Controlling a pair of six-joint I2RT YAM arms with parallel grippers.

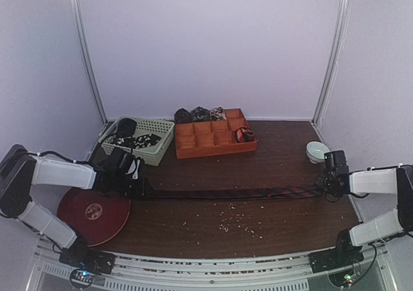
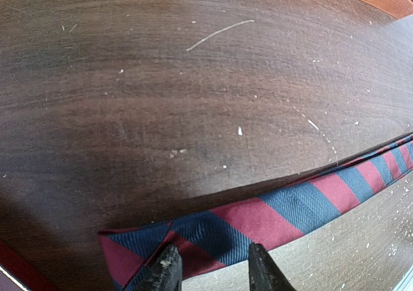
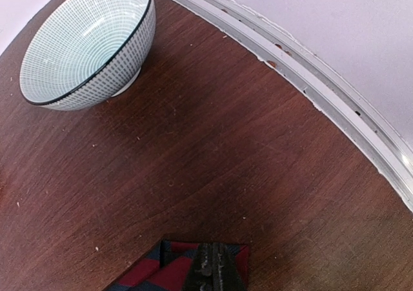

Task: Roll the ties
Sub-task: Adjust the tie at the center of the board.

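The right end effector is pressed together, pinching one end of the striped tie. It lies flat on the table; the left end effector stands spread over its other end.

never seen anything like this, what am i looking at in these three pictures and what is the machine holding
Two white robot arms, the left arm and right arm, sit at a dark wooden table. One picture looks down from above; the other two come from wrist cameras. A long red-and-navy striped fabric tie lies stretched between the arms. The right fingers are shut on one end; the left fingers stand apart at the other. Also there: an orange compartmented tray, a pale green lattice basket, a pale patterned bowl and a red round plate.
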